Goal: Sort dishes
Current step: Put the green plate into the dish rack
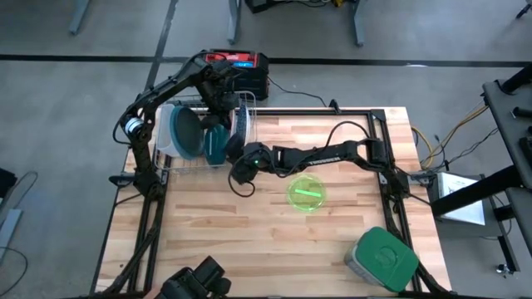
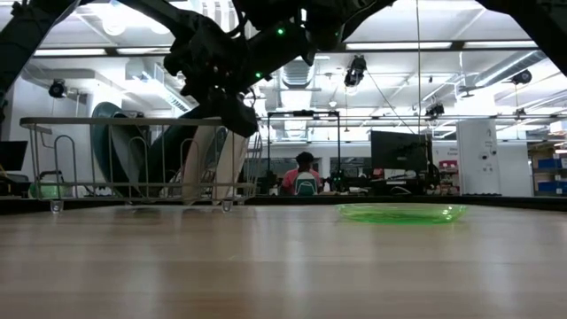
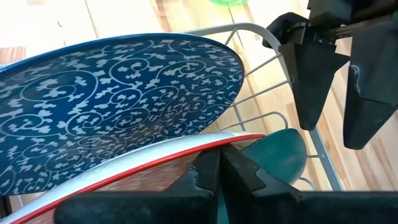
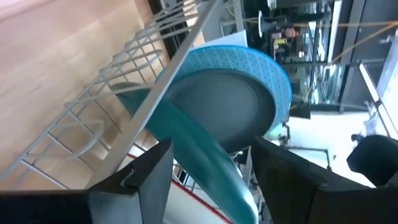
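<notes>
From above, the wire rack (image 1: 212,133) sits at the table's (image 1: 249,232) far left corner with several dishes standing on edge in it: a light blue plate (image 1: 184,134) toward the left end and a teal dish (image 1: 216,143) beside it. A lime green plate (image 1: 307,193) lies flat near the table's middle, well apart from the rack, and a lidded container (image 1: 382,259) sits at the near right corner.

The left gripper (image 1: 223,106) hangs over the rack's far side. Only its wrist view shows its fingers (image 3: 205,180) pressed together with nothing between them, just above a red-rimmed plate (image 3: 124,171), with a blue patterned plate (image 3: 106,99) behind and a dark green dish (image 3: 280,155) beside.

The right gripper (image 1: 241,170) is at the rack's near right end. Its wrist view shows the jaws standing wide, straddling the teal dish (image 4: 199,155) edge, without clear contact; the blue plate (image 4: 236,93) leans behind.

The low view shows the lime plate (image 2: 403,213) resting flat on the tabletop, and a person (image 2: 304,175) seated in the room beyond.
</notes>
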Controlling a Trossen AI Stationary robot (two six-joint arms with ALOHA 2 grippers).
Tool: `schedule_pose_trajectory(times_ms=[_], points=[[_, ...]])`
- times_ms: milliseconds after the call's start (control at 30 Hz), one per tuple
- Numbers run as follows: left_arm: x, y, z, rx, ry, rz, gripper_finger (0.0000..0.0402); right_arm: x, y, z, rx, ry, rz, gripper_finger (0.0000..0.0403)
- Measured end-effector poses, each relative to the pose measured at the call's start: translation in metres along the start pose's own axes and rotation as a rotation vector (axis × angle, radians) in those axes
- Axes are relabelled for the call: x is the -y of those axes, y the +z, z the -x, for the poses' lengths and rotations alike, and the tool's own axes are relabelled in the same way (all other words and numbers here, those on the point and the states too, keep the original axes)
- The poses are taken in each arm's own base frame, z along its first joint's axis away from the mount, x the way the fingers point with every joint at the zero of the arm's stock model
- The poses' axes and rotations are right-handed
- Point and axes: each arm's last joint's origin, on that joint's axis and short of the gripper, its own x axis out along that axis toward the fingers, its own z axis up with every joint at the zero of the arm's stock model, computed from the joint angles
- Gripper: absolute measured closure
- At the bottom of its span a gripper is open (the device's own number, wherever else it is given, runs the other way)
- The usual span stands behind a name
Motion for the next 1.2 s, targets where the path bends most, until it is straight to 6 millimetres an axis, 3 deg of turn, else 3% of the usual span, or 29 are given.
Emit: schedule_pose_trajectory(times_ms=[500,867,1200], points=[[-0.001,0.0,0.0,0.006,0.003,-0.009,0.0401,-0.001,-0.01,-0.007,-0.031,-0.007,0.043,0.0201],[-0.001,0.0,0.0,0.008,0.001,-0.008,0.0401,0.0,-0.009,0.002,-0.071,0.044,0.113,0.0203],[0.0,0.0,0.0,0.008,-0.005,-0.005,0.0401,0.003,-0.018,-0.002,-0.008,0.048,0.12,0.0199]])
